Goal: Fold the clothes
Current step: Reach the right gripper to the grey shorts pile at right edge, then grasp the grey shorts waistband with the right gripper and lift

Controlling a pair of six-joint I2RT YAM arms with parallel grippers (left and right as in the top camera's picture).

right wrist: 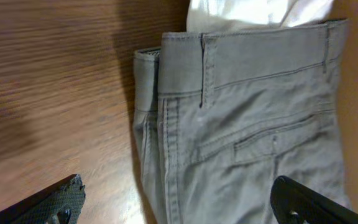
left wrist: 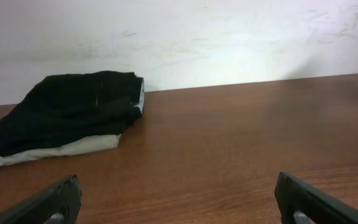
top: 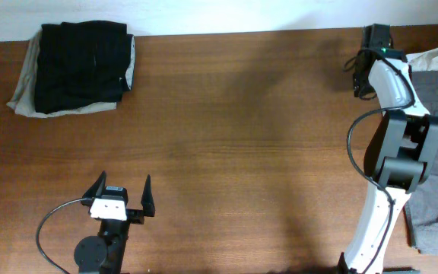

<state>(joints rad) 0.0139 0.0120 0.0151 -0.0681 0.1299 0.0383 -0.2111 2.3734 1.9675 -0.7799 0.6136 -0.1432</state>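
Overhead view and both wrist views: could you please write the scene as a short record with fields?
stack: black garment lying on a beige garment, far left corner of the table
right side: grey shorts lying flat, white garment at their waistband
left gripper: open, empty, near the front edge
right gripper: open, empty, near the grey shorts

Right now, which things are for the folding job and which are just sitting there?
For the job: grey shorts, white garment, black garment, beige garment.
Just there: wooden table, white wall.
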